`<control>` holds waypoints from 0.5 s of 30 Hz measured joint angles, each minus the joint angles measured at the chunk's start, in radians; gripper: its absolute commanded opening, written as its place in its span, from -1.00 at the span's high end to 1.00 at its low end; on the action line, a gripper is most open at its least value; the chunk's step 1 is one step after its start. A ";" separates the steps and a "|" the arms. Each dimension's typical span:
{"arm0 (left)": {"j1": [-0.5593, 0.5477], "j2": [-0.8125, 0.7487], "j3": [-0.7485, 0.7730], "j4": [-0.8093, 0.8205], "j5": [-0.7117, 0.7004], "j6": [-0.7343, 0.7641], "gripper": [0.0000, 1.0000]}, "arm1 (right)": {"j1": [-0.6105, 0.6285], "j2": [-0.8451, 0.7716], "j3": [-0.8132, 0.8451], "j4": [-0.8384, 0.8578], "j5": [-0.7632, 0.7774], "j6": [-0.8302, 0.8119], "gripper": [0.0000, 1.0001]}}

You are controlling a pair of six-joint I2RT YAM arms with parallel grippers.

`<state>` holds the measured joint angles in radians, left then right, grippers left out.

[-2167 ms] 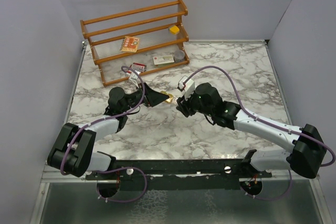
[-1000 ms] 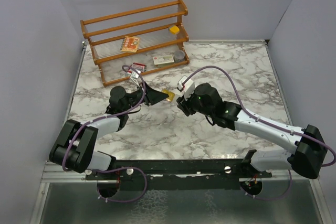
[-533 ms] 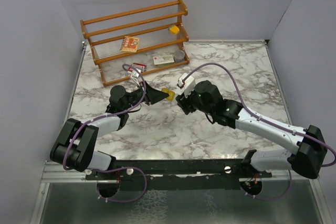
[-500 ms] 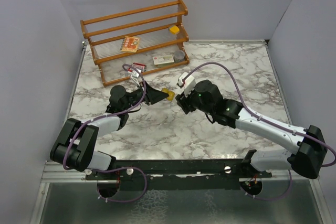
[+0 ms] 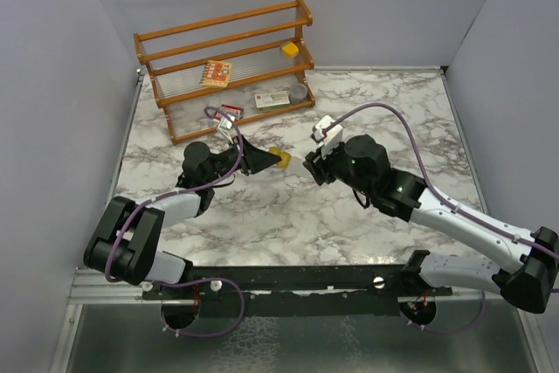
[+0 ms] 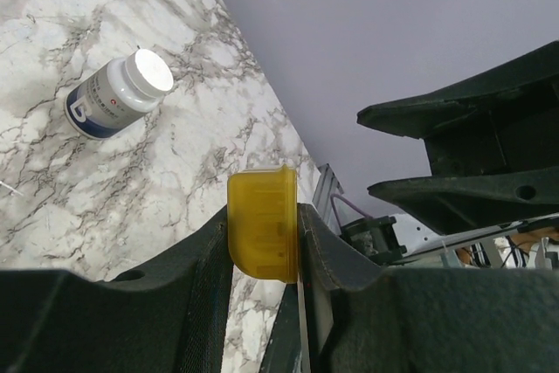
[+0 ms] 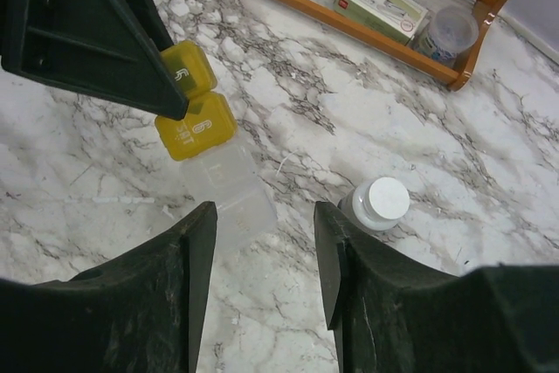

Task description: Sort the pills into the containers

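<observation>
My left gripper (image 6: 262,226) is shut on a small yellow pill case (image 6: 261,223), held well above the marble near the table's middle (image 5: 280,157). From the right wrist the case (image 7: 194,124) shows two numbered yellow cells with a clear plastic piece (image 7: 230,195) hanging off its end. A bottle with a white top and grey body (image 7: 377,203) lies on the marble (image 6: 122,93) beside it. My right gripper (image 7: 265,212) is open and empty, a short way right of the case (image 5: 313,167). The pills are hidden.
A wooden rack (image 5: 227,67) stands at the back left. It holds flat printed boxes (image 5: 272,100), a yellow cube (image 5: 289,48) and a clear round tub (image 7: 454,31). A red and white packet (image 5: 229,113) lies in the rack.
My right arm has risen, still just right of the yellow case. The left gripper has stayed in place and holds the case.
</observation>
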<state>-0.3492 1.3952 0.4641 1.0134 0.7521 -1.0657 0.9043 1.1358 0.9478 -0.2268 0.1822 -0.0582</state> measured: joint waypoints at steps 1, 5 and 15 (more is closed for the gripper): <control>0.000 0.000 0.001 0.000 0.000 -0.003 1.00 | 0.000 -0.021 -0.016 0.004 -0.005 0.000 0.00; 0.000 0.001 0.034 -0.011 0.005 -0.039 1.00 | 0.000 -0.060 -0.050 0.015 -0.024 -0.004 -0.01; 0.003 0.034 0.071 -0.014 0.023 -0.111 1.00 | 0.005 -0.084 -0.111 0.046 -0.085 -0.011 -0.01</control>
<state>-0.3462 1.4292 0.5350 0.9997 0.7746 -1.1767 0.9089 1.0515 0.8364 -0.1810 0.0967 -0.0696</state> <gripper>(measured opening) 0.323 0.505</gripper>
